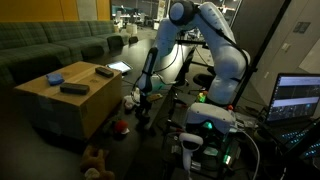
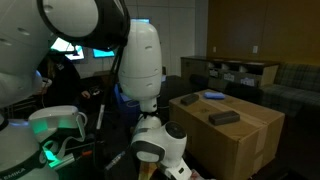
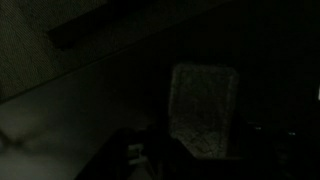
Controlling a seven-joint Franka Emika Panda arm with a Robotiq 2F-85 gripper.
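My gripper [image 1: 141,100] hangs low beside the right side of a cardboard box [image 1: 70,105], close to the tabletop. It is small and dark in this exterior view, so I cannot tell whether the jaws are open or hold anything. On the box lie a blue object [image 1: 55,77] and two dark flat objects [image 1: 75,89] [image 1: 103,71]. The box [image 2: 240,135], the blue object [image 2: 213,96] and both dark objects [image 2: 224,118] also show in an exterior view. The wrist view is nearly black, with only a pale rectangular patch [image 3: 203,105]; the fingers are not discernible.
A dark green sofa [image 1: 50,45] stands behind the box. Small toys lie on the table by the box: a red one [image 1: 120,127] and a brown plush [image 1: 95,158]. A lit laptop screen [image 1: 298,98] and the robot base with green lights [image 1: 205,125] are at the right.
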